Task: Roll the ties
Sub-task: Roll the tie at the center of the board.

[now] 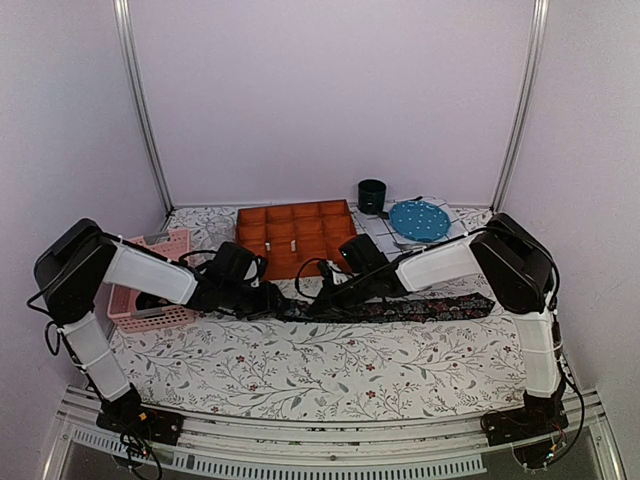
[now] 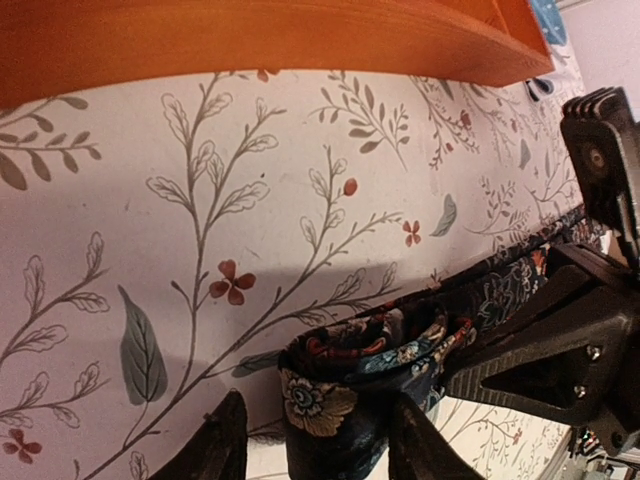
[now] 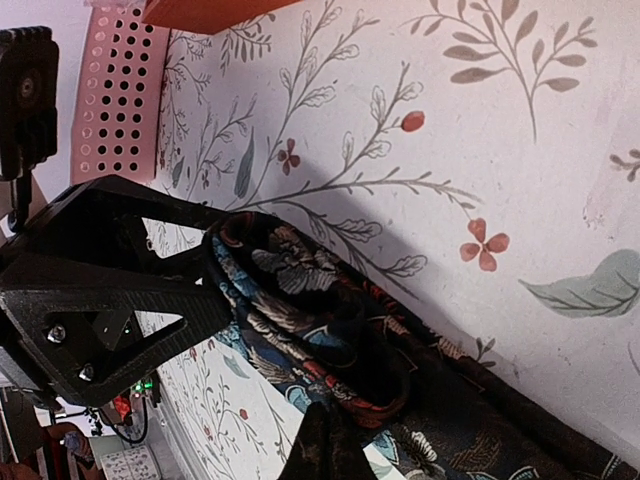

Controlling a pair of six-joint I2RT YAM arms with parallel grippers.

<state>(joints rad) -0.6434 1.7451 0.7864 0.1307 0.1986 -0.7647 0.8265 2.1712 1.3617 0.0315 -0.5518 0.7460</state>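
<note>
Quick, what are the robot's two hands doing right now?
Left gripper: part open around the rolled end of the tie.
Right gripper: at the tie too, but closed.

Orange tray, pink basket, teal plate.

The right gripper is cut off by the frame's bottom edge, and the tie's roll hides behind both arms overhead
</note>
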